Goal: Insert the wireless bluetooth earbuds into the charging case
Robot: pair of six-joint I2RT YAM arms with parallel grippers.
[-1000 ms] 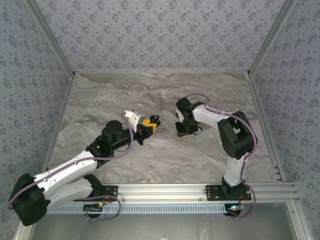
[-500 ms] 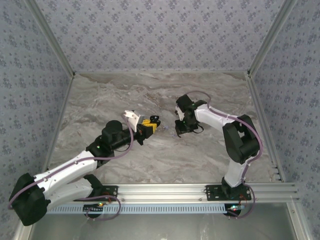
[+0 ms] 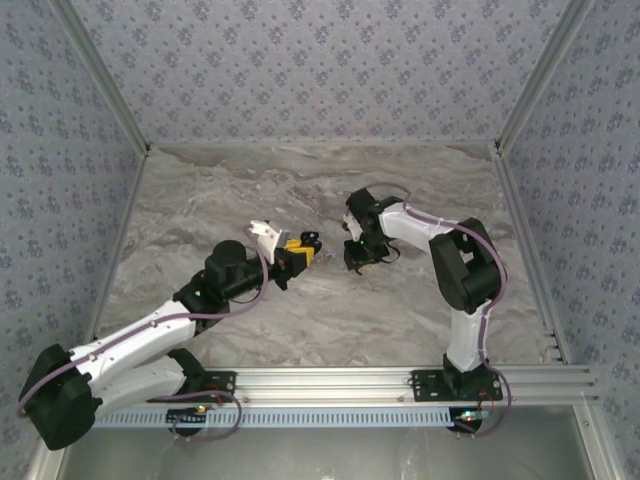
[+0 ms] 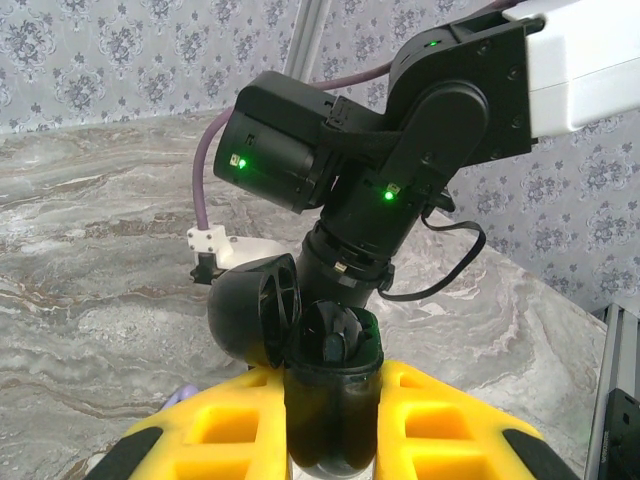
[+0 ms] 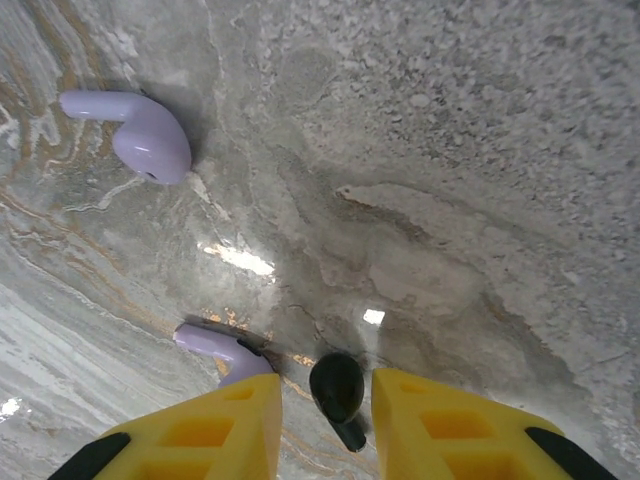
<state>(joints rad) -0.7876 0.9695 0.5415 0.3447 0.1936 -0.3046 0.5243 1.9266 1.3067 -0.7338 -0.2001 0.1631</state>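
Black earbud point(image 5: 337, 385) sits between the spread, released fingers of my right claw point(image 5: 322, 415), lined up for a pinch off the table point(image 5: 480, 200); 2 lilac earbuds point(image 5: 150, 140) lie beyond. My left claw point(image 4: 333, 405) clenches the open case point(image 4: 335, 350) mouth up, ready, I judge, to receive it.

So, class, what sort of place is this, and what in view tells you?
Probably a robot test booth, not a home: patterned walls box in a marble-look tabletop, and a left arm and right arm are bolted to an aluminium rail at its near edge.
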